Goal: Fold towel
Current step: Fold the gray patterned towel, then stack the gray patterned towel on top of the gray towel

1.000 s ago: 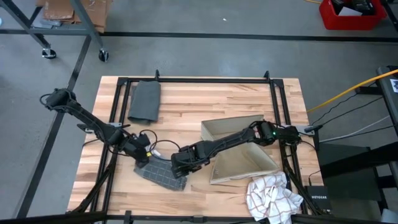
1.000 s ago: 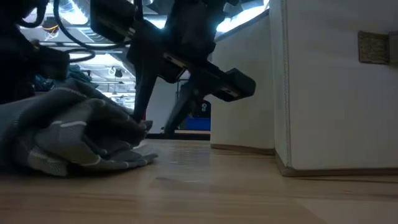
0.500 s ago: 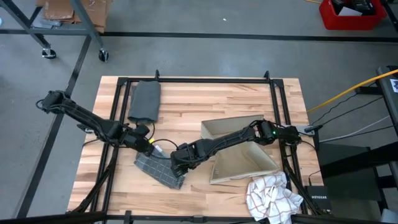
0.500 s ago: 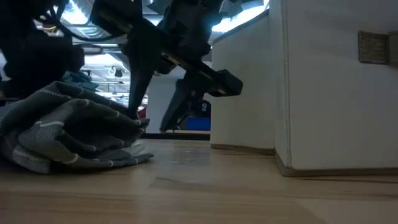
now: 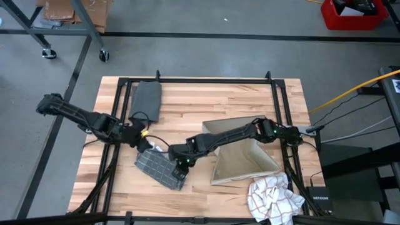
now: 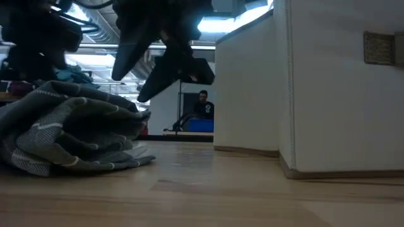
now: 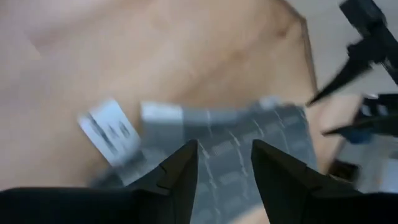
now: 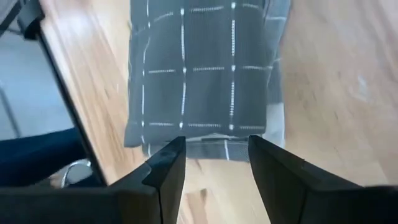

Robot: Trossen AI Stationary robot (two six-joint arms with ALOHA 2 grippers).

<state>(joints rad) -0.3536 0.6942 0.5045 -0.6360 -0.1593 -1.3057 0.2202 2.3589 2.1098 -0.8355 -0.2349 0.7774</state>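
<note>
Both pincers have lifted off the grey checked towel since a second ago. It lies folded (a bit rumpled at the edges) on the table, front-left. Left pincer hangs just beside its back edge, fingers apart, empty. Right pincer is over its right end, also released. Beige fabric bin sits to the right.

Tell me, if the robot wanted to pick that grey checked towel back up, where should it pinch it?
Probably at a corner of the short edge nearest the table's front, coming down from above. The grey checked cloth towel lies folded in a flat stack on the wooden table, so only its edges give the fingers something to catch. The right end effector hangs open just beside it; the left end effector is open too.
</note>
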